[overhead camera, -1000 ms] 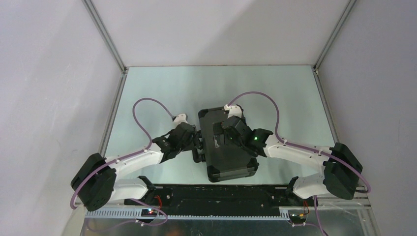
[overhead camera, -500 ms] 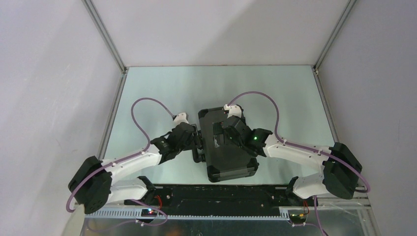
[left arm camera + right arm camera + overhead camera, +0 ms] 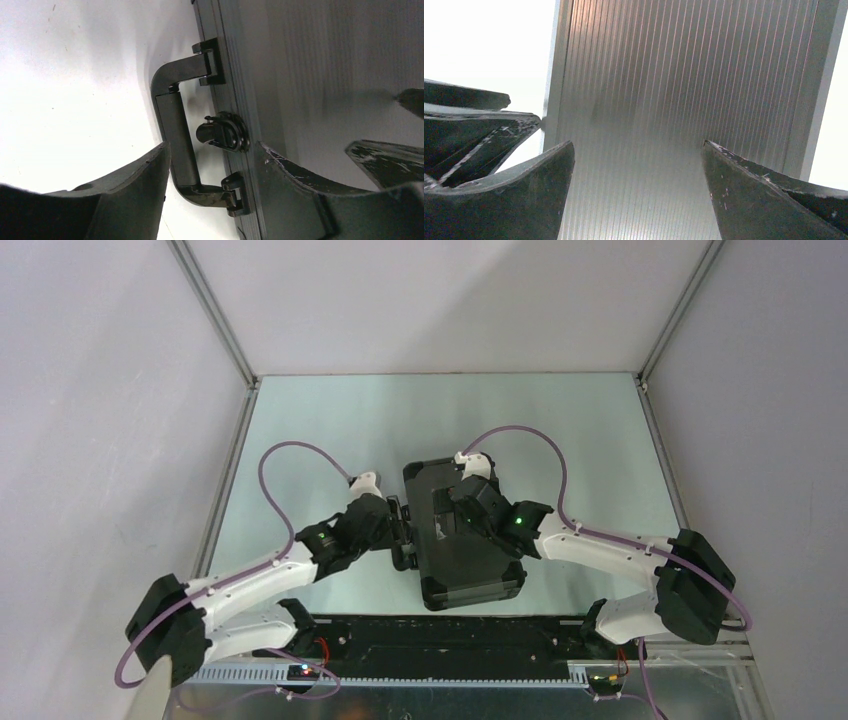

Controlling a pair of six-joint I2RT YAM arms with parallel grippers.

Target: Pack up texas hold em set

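Left of centre in the overhead view, the left end effector (image 3: 402, 530) is seen at the left side of the closed black case (image 3: 470, 565). Its jaws are set partly open, one on either side of the carrying handle (image 3: 175, 125) and the round latch (image 3: 226, 134); whether the handle is touched cannot be told. The case is laid flat in the middle of the pale surface (image 3: 330, 420). Over its ribbed lid, the right end effector (image 3: 636, 150) is spread wide, with nothing gripped.
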